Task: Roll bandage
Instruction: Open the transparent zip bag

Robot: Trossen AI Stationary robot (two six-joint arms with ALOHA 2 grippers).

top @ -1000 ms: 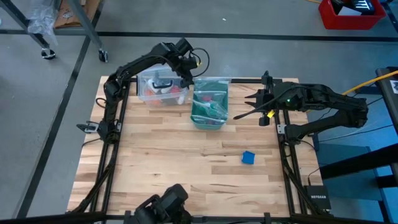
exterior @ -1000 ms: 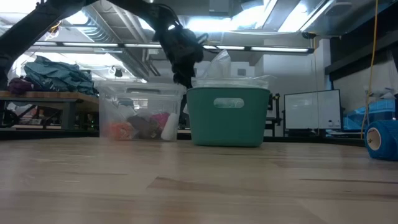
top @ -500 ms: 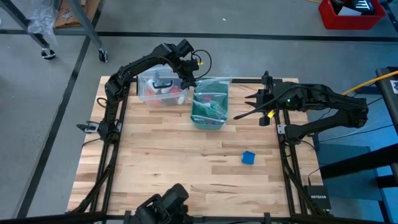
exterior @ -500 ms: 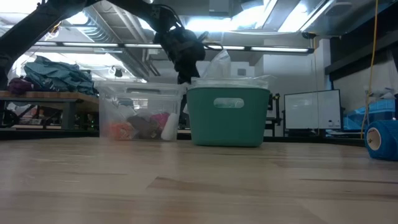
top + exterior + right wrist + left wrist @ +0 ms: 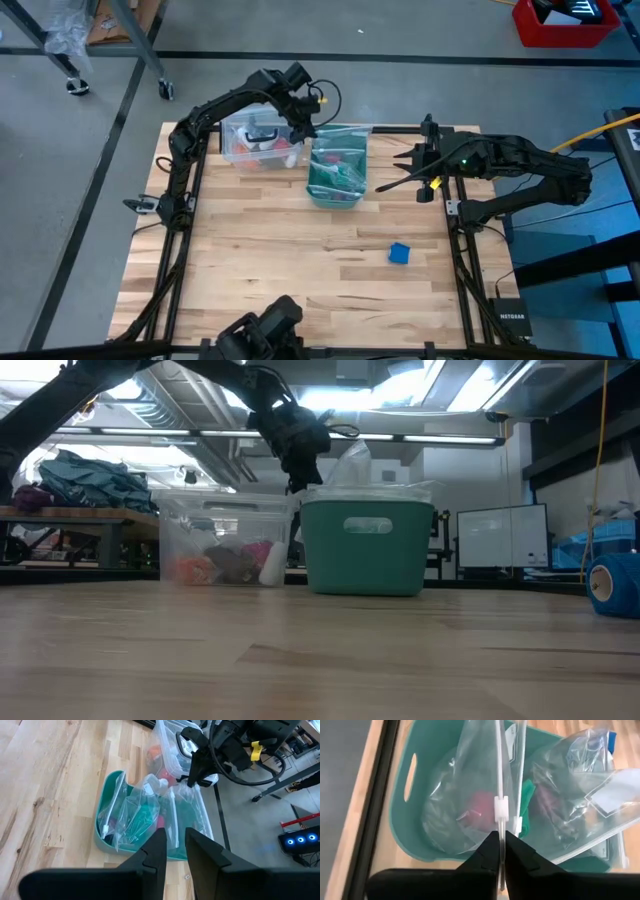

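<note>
The bandage is a small bright blue roll (image 5: 399, 253) resting on the wooden table right of centre, and it shows at the right edge of the low view (image 5: 613, 586). No gripper is near it. My left gripper (image 5: 303, 128) is over the far left corner of the teal basket (image 5: 322, 192), shut on a clear zip bag (image 5: 470, 795) that stands in the basket. My right gripper (image 5: 402, 160) hovers just right of the basket, open, with nothing between its fingers (image 5: 156, 851). My left gripper pinches the clear bag's zip-strip top edge (image 5: 501, 815) between its two fingers, beside the white slider. The fingers come from above and lie across the strip. The bag hangs below them, its lower part inside the basket among other bags.
A clear plastic bin (image 5: 240, 150) with coloured items stands left of the basket at the far edge. The basket holds several more clear bags (image 5: 135, 815). Bare wood (image 5: 280, 260) stretches across the near half of the table.
My left gripper has shifted a little toward the basket and has shut on the clear bag's top edge. The right arm and the blue roll have kept still.
</note>
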